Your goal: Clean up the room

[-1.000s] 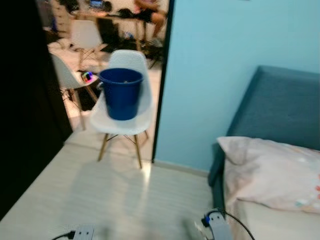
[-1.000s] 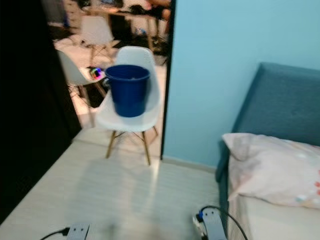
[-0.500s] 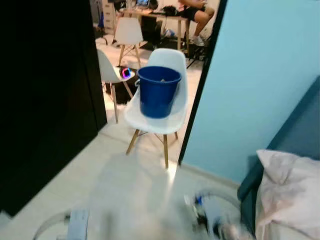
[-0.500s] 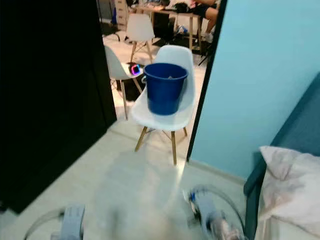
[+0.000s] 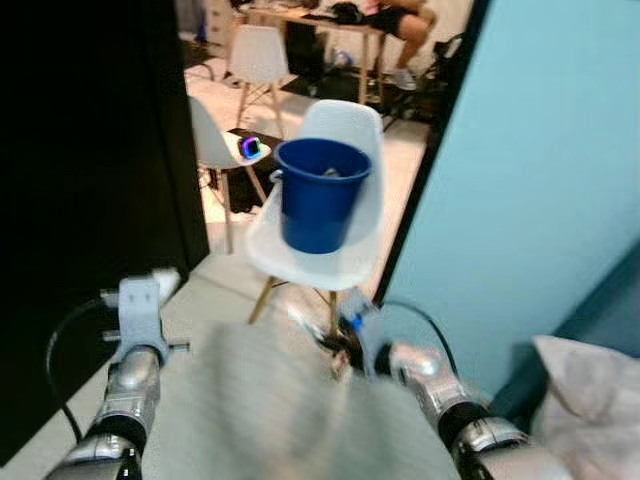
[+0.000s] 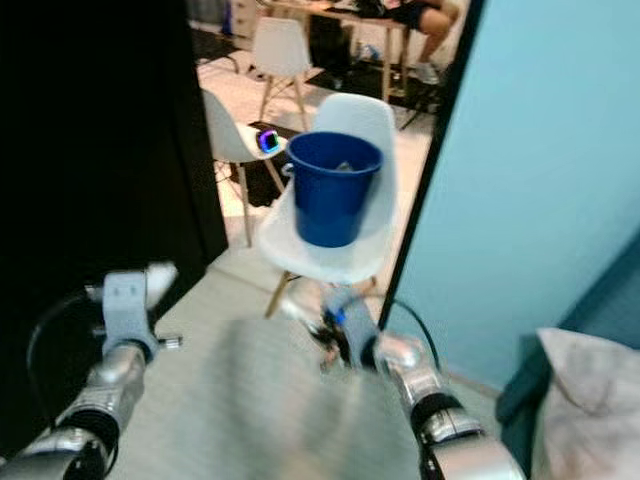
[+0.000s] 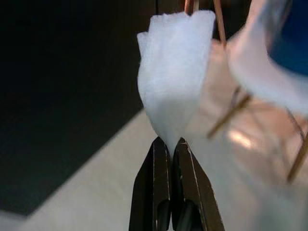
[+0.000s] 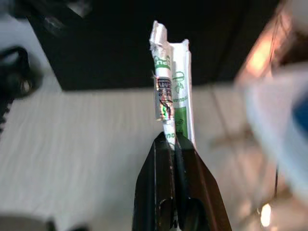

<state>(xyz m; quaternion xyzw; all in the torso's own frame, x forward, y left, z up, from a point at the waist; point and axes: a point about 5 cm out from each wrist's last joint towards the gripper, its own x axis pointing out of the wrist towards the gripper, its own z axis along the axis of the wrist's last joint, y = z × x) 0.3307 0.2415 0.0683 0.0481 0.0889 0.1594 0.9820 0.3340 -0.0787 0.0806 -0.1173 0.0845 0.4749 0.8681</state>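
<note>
While both arms are raised in the lower part of the head views, we carry one piece of rubbish in each. The left gripper (image 7: 174, 144) is closed on a white tissue (image 7: 173, 72), which stands up from the fingertips like a fan. The right gripper (image 8: 173, 139) is clamped on a folded wrapper (image 8: 171, 82) printed in white and green; its long axis continues the line of the fingers, pointing away from the wrist.

The blue bucket (image 5: 318, 192) stands upright on the seat of a white chair (image 5: 335, 262) in the upper middle of the left eye view, in the doorway between a dark panel (image 5: 80, 200) on the left and the light blue wall (image 5: 540, 180) on the right. Its open mouth faces upward.

The relation that matters, we think, is this: the bucket lies ahead of and above both grippers in the frame. The right gripper (image 5: 345, 335), low in the centre, is just below the chair seat and looks nearer; the left gripper (image 5: 160, 282) is at the lower left, well apart. We judge that the wrapper should go first, lifted over the rim.
</note>
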